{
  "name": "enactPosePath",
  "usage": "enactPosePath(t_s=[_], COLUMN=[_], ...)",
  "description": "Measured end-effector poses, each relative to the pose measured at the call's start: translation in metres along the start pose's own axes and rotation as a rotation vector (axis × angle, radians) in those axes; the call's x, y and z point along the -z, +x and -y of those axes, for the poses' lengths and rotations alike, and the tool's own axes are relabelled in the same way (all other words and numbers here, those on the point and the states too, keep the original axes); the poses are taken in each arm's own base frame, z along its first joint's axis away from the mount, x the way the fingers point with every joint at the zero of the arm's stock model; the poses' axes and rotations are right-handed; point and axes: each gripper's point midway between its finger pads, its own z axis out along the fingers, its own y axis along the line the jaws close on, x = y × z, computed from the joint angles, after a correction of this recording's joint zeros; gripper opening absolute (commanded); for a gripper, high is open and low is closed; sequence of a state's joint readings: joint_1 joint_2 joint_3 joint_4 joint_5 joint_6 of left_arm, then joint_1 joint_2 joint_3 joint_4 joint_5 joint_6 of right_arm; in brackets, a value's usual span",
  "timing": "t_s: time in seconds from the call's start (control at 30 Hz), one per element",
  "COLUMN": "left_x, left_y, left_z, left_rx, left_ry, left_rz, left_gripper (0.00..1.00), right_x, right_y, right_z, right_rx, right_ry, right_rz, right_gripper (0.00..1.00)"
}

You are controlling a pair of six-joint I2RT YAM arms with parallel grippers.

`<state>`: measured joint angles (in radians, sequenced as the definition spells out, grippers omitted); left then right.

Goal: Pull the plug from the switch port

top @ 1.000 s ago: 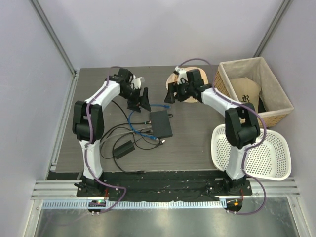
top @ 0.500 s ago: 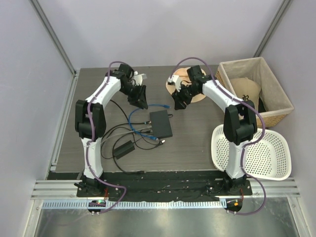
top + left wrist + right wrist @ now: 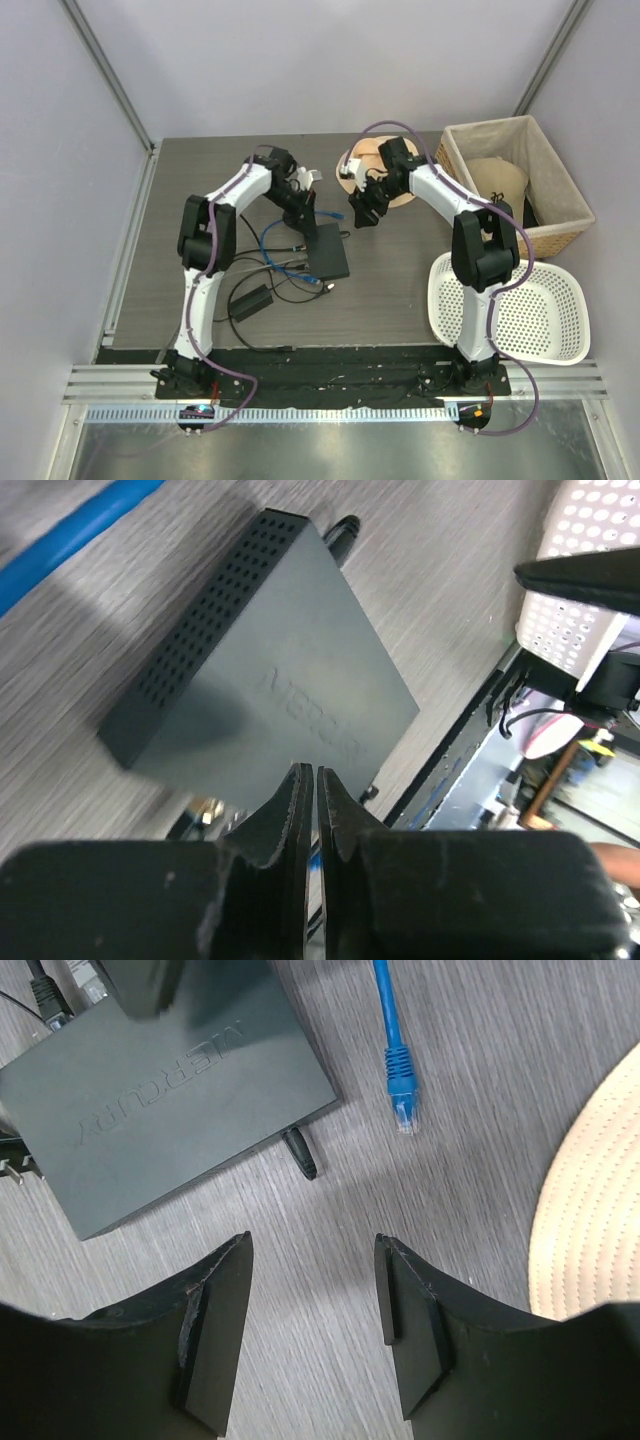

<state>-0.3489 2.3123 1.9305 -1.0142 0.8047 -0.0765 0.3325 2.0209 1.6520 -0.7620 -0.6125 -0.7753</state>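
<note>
Left gripper (image 3: 308,776): fingers pressed together with nothing between them, poised over the switch (image 3: 270,680) at centre frame. Judged a bracing pose, to pin the box while a cable is drawn out.
Right gripper (image 3: 312,1250): fingers apart and empty, above the table (image 3: 300,1380) just right of the switch's upper-right corner. Judged ready to close on a connector.
Plug (image 3: 302,266): judged seated in the switch port (image 3: 307,262) on the box's left edge, centre of the top view. Too small to confirm.
Free cable end (image 3: 400,1100): blue connector lying loose at upper centre, in no port.
Black lead tip (image 3: 300,1155): touching the switch's right edge.
View difference: the right wrist shows the loose end and connectors at the upper-left edge. The left wrist shows the vented side and a blue cable (image 3: 70,530) streak.
</note>
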Motion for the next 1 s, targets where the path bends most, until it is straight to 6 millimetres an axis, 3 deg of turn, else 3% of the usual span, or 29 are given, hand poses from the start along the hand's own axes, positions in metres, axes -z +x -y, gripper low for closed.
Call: enactPosePath(t_s=[0.17,0.43,0.63,1.0], left_x=[-0.023,-0.024,-0.025,-0.025], left_y=[0.007,0.006,0.007,0.008], left_z=[-0.012,-0.012,-0.013,-0.012], left_rx=[0.071,0.106,0.13,0.141], left_ry=[0.016,0.03,0.027,0.03], left_rz=[-0.05,-0.06,-0.063,-0.066], left_gripper=[0.09,0.08,0.08,0.08], right_x=[-0.009,-0.037,-0.054,-0.065], right_y=[0.003,0.001,0.017,0.013], right_z=[0.002,0.026,0.016,0.0], right_rx=[0.024,0.156,0.23,0.376], right_ry=[-0.011,-0.056,-0.124,-0.178], right_rz=[-0.006,-0.038,-0.083,-0.1], right_gripper=[0.59,0.56,0.55,0.49])
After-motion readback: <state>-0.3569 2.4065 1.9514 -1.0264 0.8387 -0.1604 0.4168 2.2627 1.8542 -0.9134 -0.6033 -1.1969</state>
